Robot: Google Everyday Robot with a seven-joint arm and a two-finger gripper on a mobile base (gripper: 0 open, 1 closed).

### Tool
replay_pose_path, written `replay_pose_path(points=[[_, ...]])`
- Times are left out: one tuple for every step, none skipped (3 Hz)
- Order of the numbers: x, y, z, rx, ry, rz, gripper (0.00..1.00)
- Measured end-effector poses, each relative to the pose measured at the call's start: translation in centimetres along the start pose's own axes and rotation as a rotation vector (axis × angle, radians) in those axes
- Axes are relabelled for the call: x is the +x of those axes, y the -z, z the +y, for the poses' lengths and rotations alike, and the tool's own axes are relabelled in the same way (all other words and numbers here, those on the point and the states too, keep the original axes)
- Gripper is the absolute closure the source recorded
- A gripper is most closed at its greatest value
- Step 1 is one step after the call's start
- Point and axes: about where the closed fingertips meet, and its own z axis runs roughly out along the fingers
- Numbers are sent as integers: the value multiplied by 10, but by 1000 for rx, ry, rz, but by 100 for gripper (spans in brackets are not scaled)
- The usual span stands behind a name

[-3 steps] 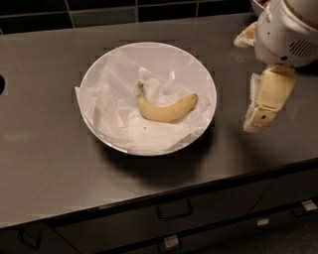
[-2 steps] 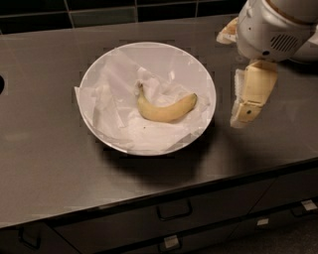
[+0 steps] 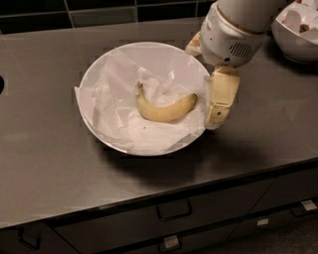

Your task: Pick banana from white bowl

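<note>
The banana (image 3: 165,107) is small, curved and yellow, and lies in the middle of the white bowl (image 3: 94,79) on crumpled white paper, stem pointing to the back left. The bowl stands on the dark counter. My gripper (image 3: 203,87) hangs over the bowl's right rim, just right of the banana's darker tip, and holds nothing. One beige finger (image 3: 221,96) points down at the rim. The other finger shows only as a beige tip behind the white wrist housing. The jaws stand apart, open.
A smaller white bowl (image 3: 298,37) with reddish contents stands at the back right, close behind my arm. The counter's front edge (image 3: 164,191) runs above drawers with handles. A dark tiled wall (image 3: 99,10) backs the counter.
My gripper has moved left from beside the bowl until it is over the bowl's right rim, close to the banana's tip. The banana and bowl have not moved.
</note>
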Motion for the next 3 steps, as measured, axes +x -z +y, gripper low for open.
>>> replay_pose_path(points=[[-4, -5, -4, 1, 8, -5, 0], [-11, -18, -14, -14, 18, -13, 1], [-15, -32, -24, -34, 13, -27, 11]])
